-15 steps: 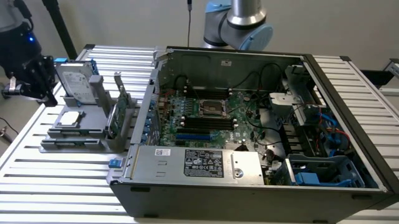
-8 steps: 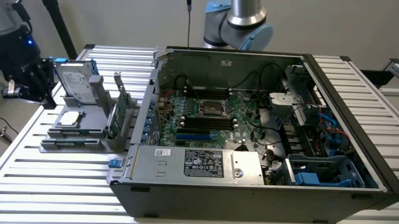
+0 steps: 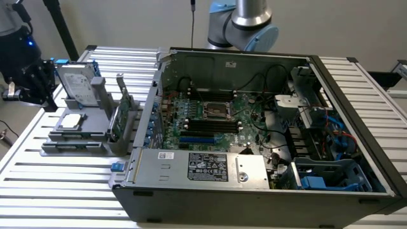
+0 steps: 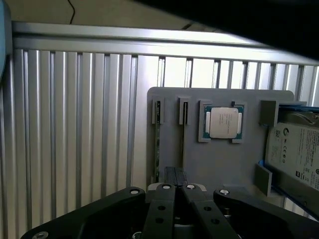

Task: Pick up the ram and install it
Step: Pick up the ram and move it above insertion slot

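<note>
Hand [image 4: 175, 172], fingers pressed together and empty, hangs near grey plastic holder [image 4: 219, 164] where thin green ram stick [image 4: 157, 149] stands edge-on in its slot

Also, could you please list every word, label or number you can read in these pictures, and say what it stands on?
Nothing is clear enough to quote.
Black label on the power supply: white print, too small to read.
White sticker on the power supply: too small to read.
Hard drive label: print too blurred to read.
Processor lid: faint print, unreadable.
</note>
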`<state>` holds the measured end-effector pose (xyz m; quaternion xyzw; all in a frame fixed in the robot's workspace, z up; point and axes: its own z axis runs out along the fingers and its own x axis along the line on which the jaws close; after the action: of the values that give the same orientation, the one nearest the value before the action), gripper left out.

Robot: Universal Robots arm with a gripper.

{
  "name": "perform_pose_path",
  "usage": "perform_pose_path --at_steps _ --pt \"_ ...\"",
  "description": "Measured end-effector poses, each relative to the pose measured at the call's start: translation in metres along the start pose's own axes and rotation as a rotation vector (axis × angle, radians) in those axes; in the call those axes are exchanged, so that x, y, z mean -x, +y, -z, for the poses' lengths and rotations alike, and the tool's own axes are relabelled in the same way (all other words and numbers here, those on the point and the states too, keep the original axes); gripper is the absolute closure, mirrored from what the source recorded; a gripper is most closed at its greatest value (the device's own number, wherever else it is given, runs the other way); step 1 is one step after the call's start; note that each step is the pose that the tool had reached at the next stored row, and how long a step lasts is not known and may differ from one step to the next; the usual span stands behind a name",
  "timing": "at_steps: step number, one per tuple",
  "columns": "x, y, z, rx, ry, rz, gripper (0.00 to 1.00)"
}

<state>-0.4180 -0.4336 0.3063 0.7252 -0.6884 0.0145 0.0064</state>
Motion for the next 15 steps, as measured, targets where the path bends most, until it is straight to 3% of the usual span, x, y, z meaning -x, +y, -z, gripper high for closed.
perform_pose_path --at_steps 10,15 --pt "-0.008 0.0011 -0.0024 0.0011 -0.0001 0.000 0.89" --pt "-0.013 -0.0057 -0.0035 0.0052 -0.0003 0.000 0.89"
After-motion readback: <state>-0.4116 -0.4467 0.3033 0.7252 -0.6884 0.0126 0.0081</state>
